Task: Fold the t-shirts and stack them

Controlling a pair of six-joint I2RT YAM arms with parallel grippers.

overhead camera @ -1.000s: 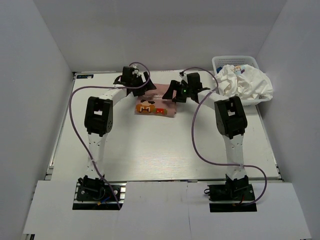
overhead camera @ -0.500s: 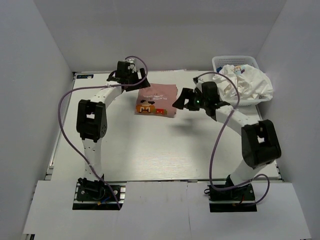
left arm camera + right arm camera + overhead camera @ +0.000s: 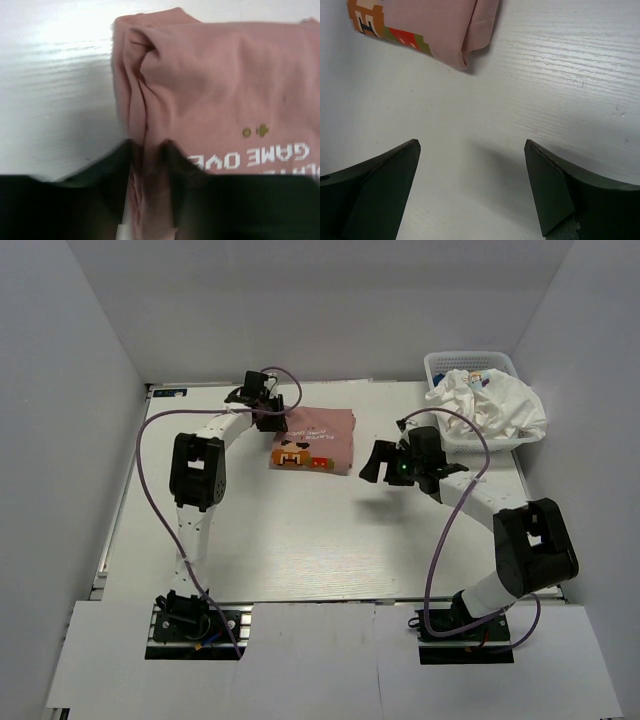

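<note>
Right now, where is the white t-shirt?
In the top view the white t-shirt lies crumpled in the white basket at the far right corner of the table, right of the folded pink t-shirt and apart from it.

Our left arm [image 3: 196,472] reaches to the far side, forearm angled right and wrist tipped down. Our left gripper [image 3: 147,150] has its 2 fingers drawn close, pinching a fold of the pink t-shirt [image 3: 215,85]. Our right arm [image 3: 530,545] bends its elbow out to the right, forearm pointing left. Our right gripper [image 3: 471,145] hangs low, its 2 fingers spread wide, holding nothing.
</note>
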